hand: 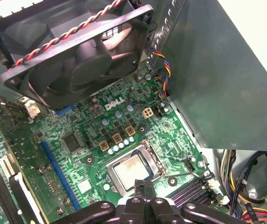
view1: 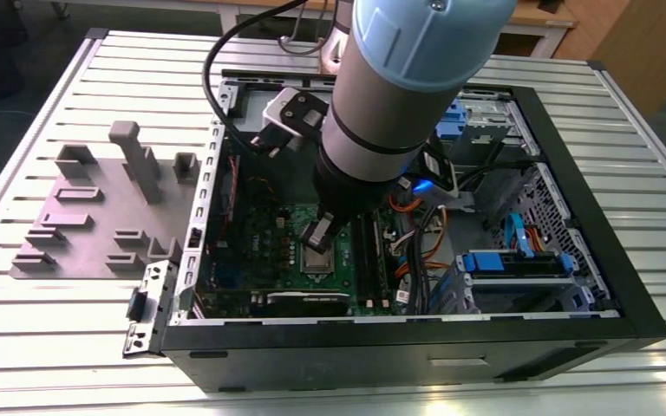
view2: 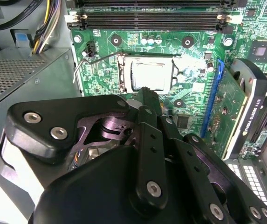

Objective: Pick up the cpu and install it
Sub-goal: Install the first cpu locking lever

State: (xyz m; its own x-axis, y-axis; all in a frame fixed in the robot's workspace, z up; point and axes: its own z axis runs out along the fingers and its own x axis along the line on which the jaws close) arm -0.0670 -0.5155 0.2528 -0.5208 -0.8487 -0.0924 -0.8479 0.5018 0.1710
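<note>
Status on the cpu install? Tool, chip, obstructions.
Tool low over the motherboard, right beside the cpu. Chip lying flat in the socket. Nothing lies across it; fan and cables sit off to the sides.

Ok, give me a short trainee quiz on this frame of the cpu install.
1. True or false: the cpu lies in the socket frame of the green board.
2. Where does the grey fixture stand relative to the computer case? A) inside it; B) on the slatted table, at the exterior view's left of it; C) on top of it.
3. Fill in: in the first wrist view, a black square-framed ___ hangs tilted over the board.

Key: 1 true; 2 B; 3 fan.
</note>
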